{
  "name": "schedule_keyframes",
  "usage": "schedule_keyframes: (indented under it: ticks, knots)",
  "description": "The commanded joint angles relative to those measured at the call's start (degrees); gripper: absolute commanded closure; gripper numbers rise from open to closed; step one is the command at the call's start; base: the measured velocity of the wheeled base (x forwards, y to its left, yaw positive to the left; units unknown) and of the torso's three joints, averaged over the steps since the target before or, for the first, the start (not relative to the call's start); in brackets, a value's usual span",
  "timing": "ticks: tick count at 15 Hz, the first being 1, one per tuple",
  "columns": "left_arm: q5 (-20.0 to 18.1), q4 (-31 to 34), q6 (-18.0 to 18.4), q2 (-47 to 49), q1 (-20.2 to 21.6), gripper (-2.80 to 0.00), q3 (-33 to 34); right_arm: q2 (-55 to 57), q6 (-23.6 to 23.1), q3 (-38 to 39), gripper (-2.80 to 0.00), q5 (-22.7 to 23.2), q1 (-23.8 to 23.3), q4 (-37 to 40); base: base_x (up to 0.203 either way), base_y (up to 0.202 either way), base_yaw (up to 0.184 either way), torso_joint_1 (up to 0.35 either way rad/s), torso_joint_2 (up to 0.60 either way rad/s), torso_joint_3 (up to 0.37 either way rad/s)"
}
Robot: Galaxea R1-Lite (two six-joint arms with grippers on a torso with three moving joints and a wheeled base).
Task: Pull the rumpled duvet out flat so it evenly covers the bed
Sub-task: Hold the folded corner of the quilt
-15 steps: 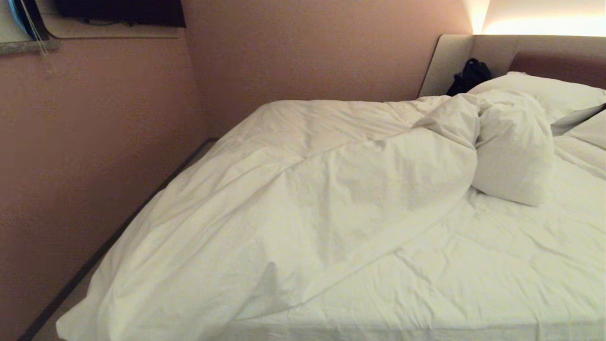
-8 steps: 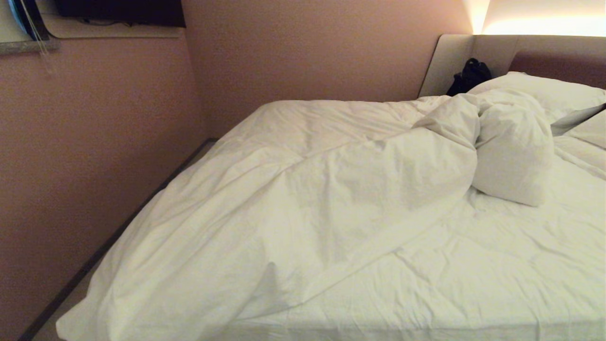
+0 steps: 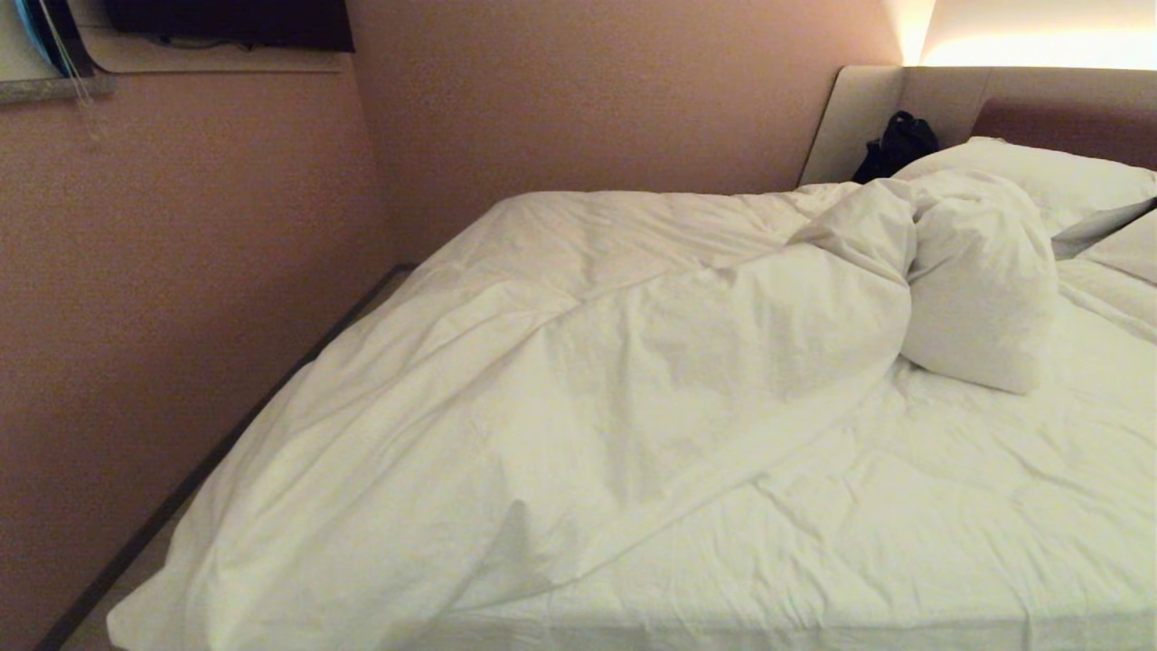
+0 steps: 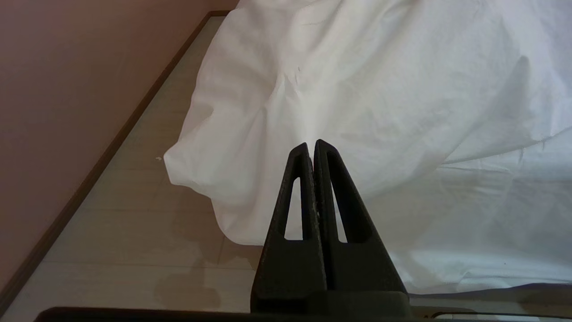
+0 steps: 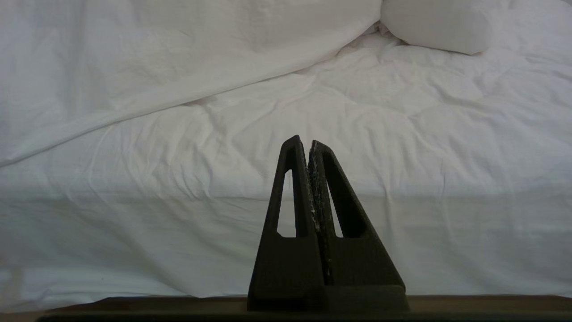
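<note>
The duvet [image 3: 578, 380] lies rumpled across the bed [image 3: 949, 506], bunched toward the 9 o'clock side of the head view, with a thick fold running diagonally from 7 o'clock up to a puffed lump [image 3: 981, 289] near 2 o'clock. Its lower corner [image 4: 196, 165] spills over the mattress edge and hangs above the floor [image 4: 134, 232]. A narrow strip of floor runs between that overhang and the pink wall [image 3: 181, 271], leaving little room on that side. At 1 o'clock the pillows [image 3: 1039, 176] rest against the headboard [image 3: 904, 99], with a dark bag [image 3: 895, 145] in the corner beside them. The left gripper [image 4: 313, 145] is closed, holding nothing, poised just off the hanging corner without touching it. The right gripper [image 5: 309, 144] is also closed and empty, facing the mattress side beneath the wrinkled white cover.
</note>
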Motion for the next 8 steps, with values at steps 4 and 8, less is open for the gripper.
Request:
schedule_keyframes:
  ticks: [4,8]
  knots:
    - [0.0,0.02,-0.1,-0.02,0.01,0.0,0.0,0.07,0.01,0.0,0.0,0.01,0.02,0.0,0.0,0.0,0.0,0.0,0.0,0.0]
    - [0.0,0.02,-0.05,-0.02,0.01,0.0,0.0,0.07,0.01,0.0,0.0,0.01,0.02,0.0,0.0,0.0,0.0,0.0,0.0,0.0]
